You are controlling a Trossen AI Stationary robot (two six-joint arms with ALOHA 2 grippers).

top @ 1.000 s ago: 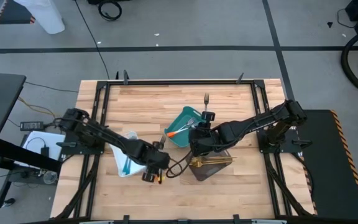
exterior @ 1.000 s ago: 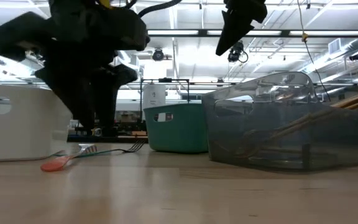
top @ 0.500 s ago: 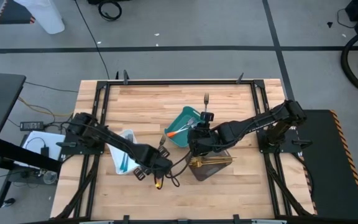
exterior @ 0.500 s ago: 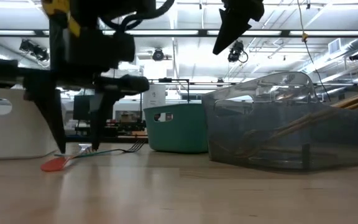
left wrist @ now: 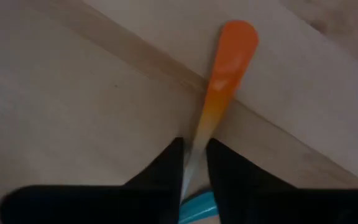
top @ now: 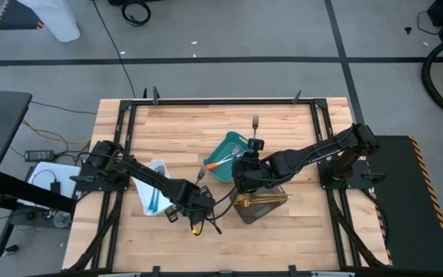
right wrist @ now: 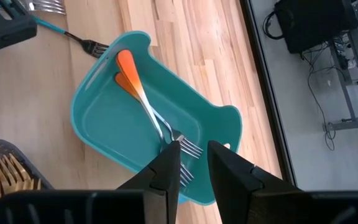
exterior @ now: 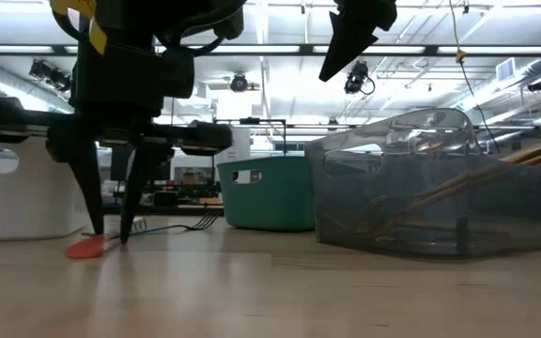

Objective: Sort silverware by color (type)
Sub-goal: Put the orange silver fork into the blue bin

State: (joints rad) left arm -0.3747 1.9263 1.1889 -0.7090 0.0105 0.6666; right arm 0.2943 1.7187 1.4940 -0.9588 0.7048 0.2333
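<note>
The left gripper [exterior: 111, 235] stood fingertips-down on the pale wooden worktop [top: 175, 135], near its front edge, with its two dark fingers [left wrist: 166, 171] closed around the thin neck of an orange-handled utensil [left wrist: 219, 81] that lay flat on the wood; the rounded orange end pointed away from the wrist, and a teal-handled fork [exterior: 172, 228] lay just beside it, its tines toward the bins. The right gripper [right wrist: 194, 163] hung above the teal rectangular plastic tray [right wrist: 95, 124] near the middle of the worktop, its fingers set a narrow gap apart with nothing seen between them. In that tray lay two orange-handled forks [right wrist: 143, 99], side by side and overlapping, silver heads toward the gripper. Beside the tray stood a clear grey plastic bin [exterior: 440, 188] holding all-gold utensils [top: 261, 199], their handles leaning against its wall. To the left was a white rectangular tray [top: 155, 195] with teal-handled pieces [top: 154, 201] lying in it. A single dark fork [top: 255, 125] lay alone on the wood beyond the teal tray, well apart from the rest. No brand name, label or lettering could be read on the trays, the utensils or the arms; the small pale patch on the teal tray's wall was its handle opening.
</note>
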